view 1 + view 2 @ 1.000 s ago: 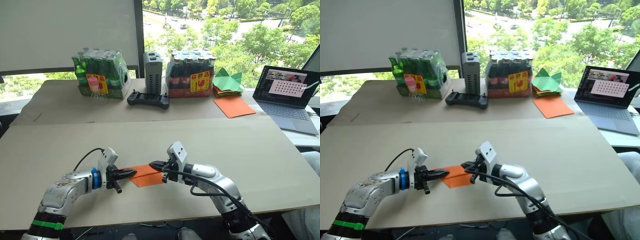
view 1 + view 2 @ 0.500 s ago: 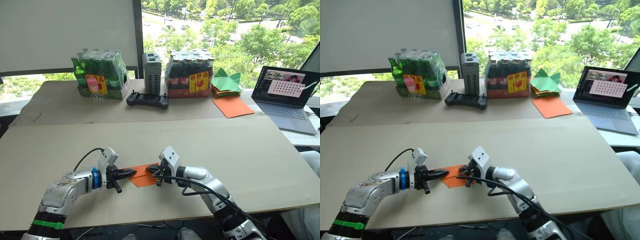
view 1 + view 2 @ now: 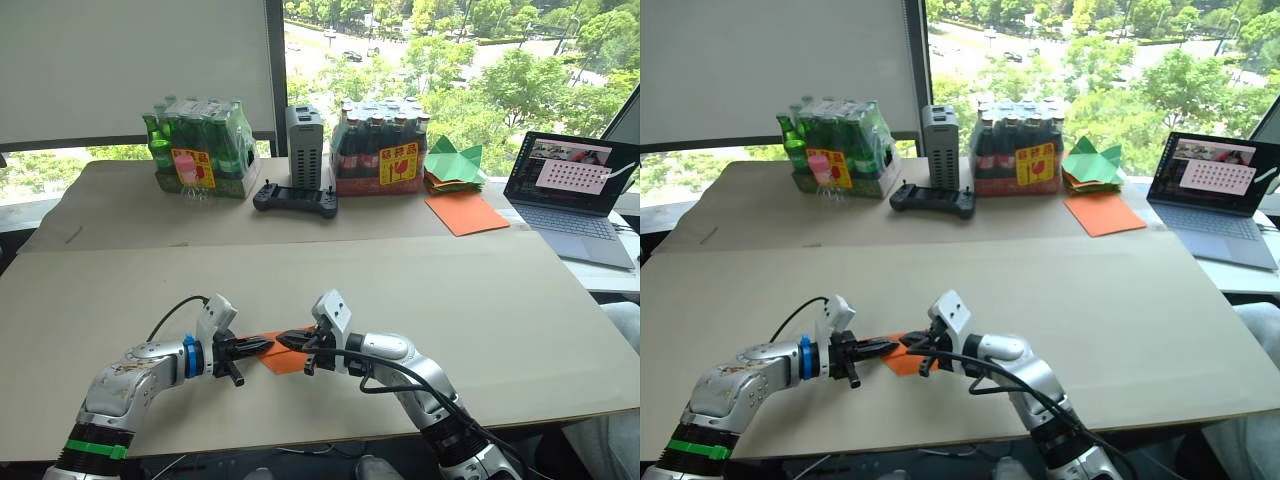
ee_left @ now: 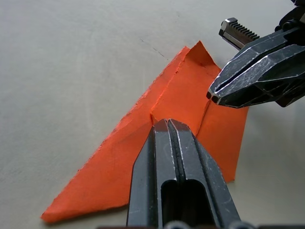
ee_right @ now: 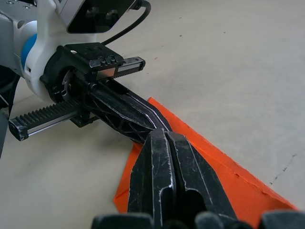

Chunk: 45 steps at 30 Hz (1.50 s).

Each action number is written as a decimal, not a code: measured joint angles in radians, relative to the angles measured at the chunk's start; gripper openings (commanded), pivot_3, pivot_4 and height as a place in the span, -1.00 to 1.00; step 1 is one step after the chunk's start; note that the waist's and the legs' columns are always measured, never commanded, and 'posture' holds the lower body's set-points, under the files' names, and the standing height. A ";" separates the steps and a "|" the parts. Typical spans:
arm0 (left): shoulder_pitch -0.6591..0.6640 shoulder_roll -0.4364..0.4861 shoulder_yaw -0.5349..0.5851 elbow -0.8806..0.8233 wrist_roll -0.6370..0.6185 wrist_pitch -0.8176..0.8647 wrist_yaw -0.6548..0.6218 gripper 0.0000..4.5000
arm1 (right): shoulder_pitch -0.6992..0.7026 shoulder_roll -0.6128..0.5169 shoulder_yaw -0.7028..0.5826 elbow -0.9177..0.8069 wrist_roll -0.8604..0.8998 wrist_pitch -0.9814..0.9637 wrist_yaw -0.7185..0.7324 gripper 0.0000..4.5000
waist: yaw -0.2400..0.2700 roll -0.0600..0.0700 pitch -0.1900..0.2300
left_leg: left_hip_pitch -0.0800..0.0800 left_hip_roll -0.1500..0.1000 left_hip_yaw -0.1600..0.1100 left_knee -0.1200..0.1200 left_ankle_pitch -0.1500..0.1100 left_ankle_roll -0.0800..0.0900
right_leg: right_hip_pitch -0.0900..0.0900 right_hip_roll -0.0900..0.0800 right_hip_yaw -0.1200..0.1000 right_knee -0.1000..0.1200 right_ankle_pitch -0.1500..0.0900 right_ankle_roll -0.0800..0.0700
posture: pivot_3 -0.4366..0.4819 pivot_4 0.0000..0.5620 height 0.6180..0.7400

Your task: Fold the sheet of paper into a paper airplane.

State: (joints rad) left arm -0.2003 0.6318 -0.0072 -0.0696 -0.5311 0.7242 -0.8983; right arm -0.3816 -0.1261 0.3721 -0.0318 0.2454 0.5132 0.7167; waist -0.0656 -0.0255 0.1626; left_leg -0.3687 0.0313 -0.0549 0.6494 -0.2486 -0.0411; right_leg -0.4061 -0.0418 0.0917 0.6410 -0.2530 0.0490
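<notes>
The sheet of paper (image 4: 157, 143) is bright orange, folded into a long flat triangular wedge with raised crease ridges along its middle. It lies flat on the counter (image 3: 420, 290), near the counter's front edge, its narrow point and short folded end at opposite tips.

Both arms are clad in scuffed silver metal, and black cables are looped along them. A blue ring is seen at the left wrist and a green band near that elbow. White camera housings are mounted above the left gripper (image 3: 262, 346) and right gripper (image 3: 282, 342), whose fingers are black, with toothed racks behind.
</notes>
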 measured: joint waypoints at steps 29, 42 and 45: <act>-0.002 -0.006 -0.001 0.004 0.000 0.000 0.003 -1.00 | 0.067 -0.143 -0.014 -0.048 -0.043 -0.013 0.020 -1.00 | 0.005 0.000 0.000 | 0.000 0.000 0.000 0.000 0.000 0.000 | 0.001 0.000 0.000 -0.001 0.000 0.000 | -0.05 -0.47 1.00; -0.015 -0.006 -0.009 0.018 0.000 -0.001 0.001 -1.00 | 0.064 -0.138 -0.117 -0.053 0.057 0.087 0.005 -1.00 | 0.011 0.000 0.000 | 0.000 0.000 0.000 0.000 0.000 0.000 | 0.001 0.000 0.000 -0.001 0.000 0.000 | -0.05 -0.47 1.00; -0.015 -0.006 -0.009 0.018 0.000 -0.002 -0.001 -1.00 | 0.069 -0.124 -0.159 -0.076 0.104 0.103 0.007 -1.00 | 0.011 0.000 0.000 | 0.000 0.000 0.000 0.000 0.000 0.000 | 0.000 0.000 0.000 -0.001 0.000 0.000 | -0.05 -0.47 1.00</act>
State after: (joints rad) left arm -0.2155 0.6257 -0.0159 -0.0513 -0.5312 0.7227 -0.8989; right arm -0.3126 -0.2500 0.2131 -0.1080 0.3494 0.6164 0.7234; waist -0.0551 -0.0257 0.1626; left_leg -0.3689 0.0312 -0.0547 0.6494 -0.2486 -0.0411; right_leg -0.4057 -0.0418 0.0918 0.6404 -0.2532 0.0493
